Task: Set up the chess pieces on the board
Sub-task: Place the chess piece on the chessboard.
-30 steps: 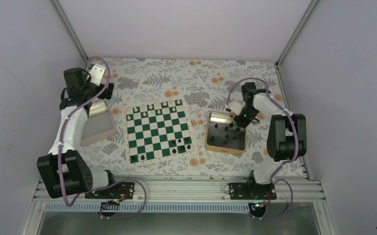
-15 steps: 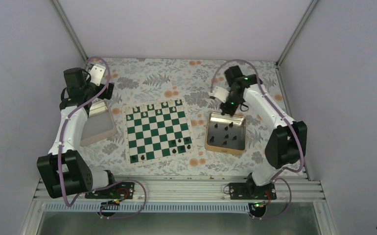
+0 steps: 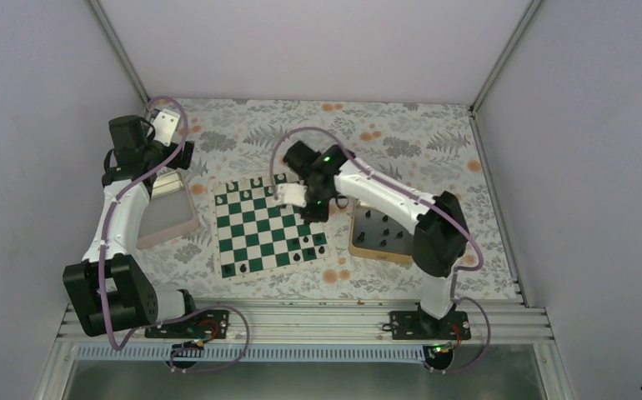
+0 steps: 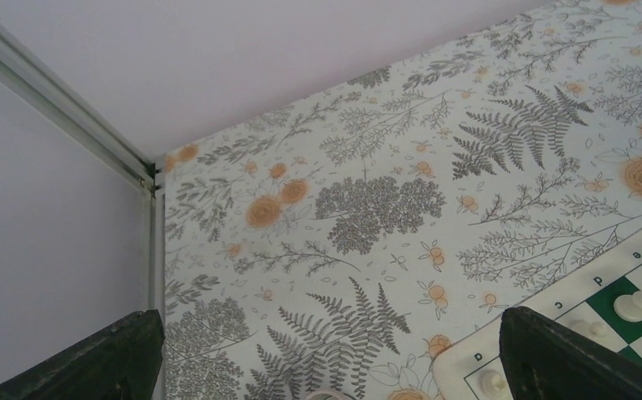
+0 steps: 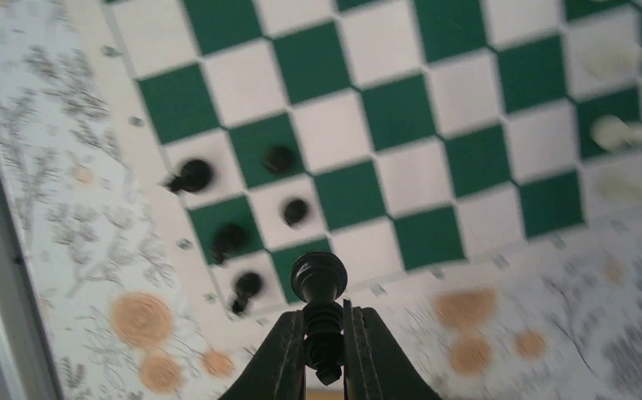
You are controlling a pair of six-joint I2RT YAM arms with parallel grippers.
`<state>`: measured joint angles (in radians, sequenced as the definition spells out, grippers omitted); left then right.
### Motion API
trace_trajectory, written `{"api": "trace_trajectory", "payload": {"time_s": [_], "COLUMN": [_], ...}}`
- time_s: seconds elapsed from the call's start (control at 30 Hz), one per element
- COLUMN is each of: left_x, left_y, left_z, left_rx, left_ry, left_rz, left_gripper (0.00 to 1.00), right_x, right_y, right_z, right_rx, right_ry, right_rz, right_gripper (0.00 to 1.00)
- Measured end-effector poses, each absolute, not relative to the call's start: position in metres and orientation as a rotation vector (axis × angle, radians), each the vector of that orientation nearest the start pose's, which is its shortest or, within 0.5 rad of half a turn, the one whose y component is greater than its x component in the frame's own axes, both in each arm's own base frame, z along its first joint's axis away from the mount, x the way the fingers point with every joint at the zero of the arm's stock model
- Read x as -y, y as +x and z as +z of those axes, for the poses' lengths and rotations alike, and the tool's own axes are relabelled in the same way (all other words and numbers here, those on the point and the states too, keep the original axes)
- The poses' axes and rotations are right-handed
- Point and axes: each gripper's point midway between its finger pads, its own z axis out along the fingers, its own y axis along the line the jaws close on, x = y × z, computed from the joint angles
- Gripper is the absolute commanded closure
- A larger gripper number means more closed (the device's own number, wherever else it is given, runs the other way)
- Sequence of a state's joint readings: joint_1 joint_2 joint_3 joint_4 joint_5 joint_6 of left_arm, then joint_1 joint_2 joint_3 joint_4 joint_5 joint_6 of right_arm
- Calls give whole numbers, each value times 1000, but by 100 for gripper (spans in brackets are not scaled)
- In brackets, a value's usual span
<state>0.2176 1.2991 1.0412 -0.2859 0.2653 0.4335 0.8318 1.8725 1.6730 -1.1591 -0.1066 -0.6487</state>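
1. The board (image 3: 263,225) lies flat at the table's centre on a leaf-and-flower cloth (image 3: 368,133). Black chess pieces (image 3: 308,247) stand clustered at its 4 o'clock corner, and two more stand at its 7 o'clock corner. White figures (image 3: 255,181) line its 12 o'clock edge.
2. One black piece (image 5: 318,282) is upright, its body clamped between the closed fingers of the right gripper (image 5: 324,323). The top view places this gripper over the board's 2 o'clock corner. It is well above the squares.
3. A gold tray (image 3: 380,255) sits just beside the board at 3 o'clock and holds further chess pieces, each standing apart. The right arm (image 3: 384,196) crosses above the tray's 12 o'clock edge and hides part of it.
4. A pinkish-rimmed tray (image 3: 172,217) lies near the board at 9 o'clock. The left arm (image 3: 122,217) passes over its 9 o'clock side.
5. The left gripper (image 4: 330,321) has its fingers spread wide and holds nothing. It faces the cloth towards the table's far-left corner.
6. The right wrist view alone shows the grip on the black piece, which the gripper body hides from the top view. It also shows five chess pieces on squares beneath, while the white figures are blurred.
7. The left wrist view alone shows printed letters on the board's cream border, at 4 o'clock in that view.
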Motion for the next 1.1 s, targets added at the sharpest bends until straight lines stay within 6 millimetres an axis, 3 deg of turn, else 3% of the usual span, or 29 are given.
{"api": "trace_trajectory", "payload": {"time_s": [0.17,0.37,0.6,0.9,1.1], "left_x": [-44,-44,-44,-44,-44], "left_y": [408,408,408,408,408], "left_z": [237,236,236,236,236], "left_rx": [-2068,-2068,-2068,-2068,-2069], "left_ry": [380,380,380,380,380], "left_rz": [113,113,113,113,113], "left_gripper": [0,0,0,0,0], "right_x": [-346,-371,-387,-386,-388], "right_y": [213,185,178,180,180], "right_z": [126,126,100,70,62], "right_rx": [-2051,-1962,-1953,-1991,-1997], "right_ry": [-2134,-2190,-2223,-2253,-2258], "right_rz": [240,279,265,238,236], "right_gripper": [96,96,96,96,96]}}
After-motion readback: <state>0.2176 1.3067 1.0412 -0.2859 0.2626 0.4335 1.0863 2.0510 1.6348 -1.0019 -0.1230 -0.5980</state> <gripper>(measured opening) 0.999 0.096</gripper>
